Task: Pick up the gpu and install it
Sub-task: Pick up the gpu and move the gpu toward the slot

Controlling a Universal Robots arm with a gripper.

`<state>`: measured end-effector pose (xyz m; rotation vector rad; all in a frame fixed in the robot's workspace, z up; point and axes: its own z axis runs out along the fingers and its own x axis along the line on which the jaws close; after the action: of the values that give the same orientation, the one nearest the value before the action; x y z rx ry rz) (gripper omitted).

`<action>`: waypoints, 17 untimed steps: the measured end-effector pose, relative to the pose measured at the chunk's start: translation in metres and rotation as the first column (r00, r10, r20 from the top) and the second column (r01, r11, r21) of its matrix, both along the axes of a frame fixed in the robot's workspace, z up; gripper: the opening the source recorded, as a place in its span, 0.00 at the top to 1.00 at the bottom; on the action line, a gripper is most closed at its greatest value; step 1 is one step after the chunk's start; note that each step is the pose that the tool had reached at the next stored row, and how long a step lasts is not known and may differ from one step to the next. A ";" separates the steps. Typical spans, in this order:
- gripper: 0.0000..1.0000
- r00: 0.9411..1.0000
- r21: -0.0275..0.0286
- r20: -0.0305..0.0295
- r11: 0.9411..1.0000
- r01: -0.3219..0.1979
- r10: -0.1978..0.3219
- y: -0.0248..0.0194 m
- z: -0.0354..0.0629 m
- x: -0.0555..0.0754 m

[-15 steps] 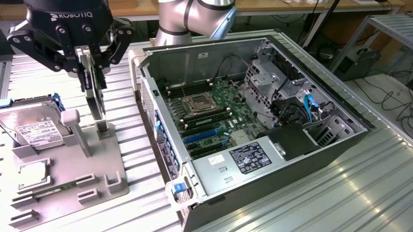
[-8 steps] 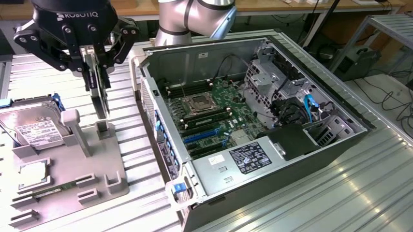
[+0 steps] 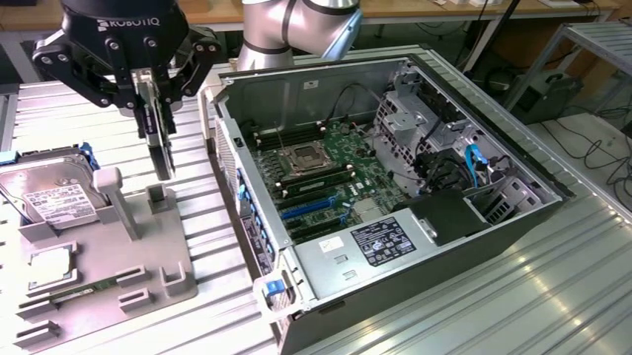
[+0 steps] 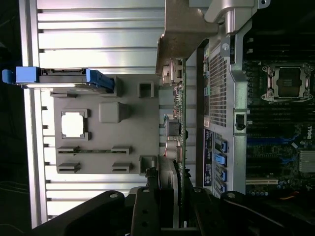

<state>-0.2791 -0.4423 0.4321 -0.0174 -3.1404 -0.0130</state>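
My gripper (image 3: 155, 95) is shut on the gpu (image 3: 158, 144), a thin card seen edge-on that hangs upright from the fingers. Its lower end hangs well above the table, over the gap between the grey fixture tray (image 3: 173, 244) and the case, at the exterior view's left. In the wrist view the gpu (image 4: 176, 137) runs lengthwise out from my gripper (image 4: 172, 209), with its silver end bracket (image 4: 182, 39) at the far end. The open computer case (image 3: 513, 214) lies beside it, its green motherboard (image 3: 331, 174) and blue card slots (image 3: 306, 211) exposed.
The fixture tray also carries a hard drive (image 3: 55, 194) with blue rails, a square CPU (image 3: 49, 266) and a memory stick (image 3: 84, 292). Inside the case lie a power supply (image 3: 380, 240), a drive cage (image 3: 415, 115) and cables. Everything rests on a ribbed aluminium table (image 3: 513, 303).
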 end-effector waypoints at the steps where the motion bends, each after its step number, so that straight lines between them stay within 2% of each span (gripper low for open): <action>1: 0.72 1.000 0.000 0.000 1.000 0.000 0.000 0.0000 0.0000 0.001; 17: 0.72 1.000 0.000 0.000 1.000 0.000 0.000 0.0000 0.0000 0.014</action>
<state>-0.2648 -0.4423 0.4320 -0.0173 -3.1405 -0.0130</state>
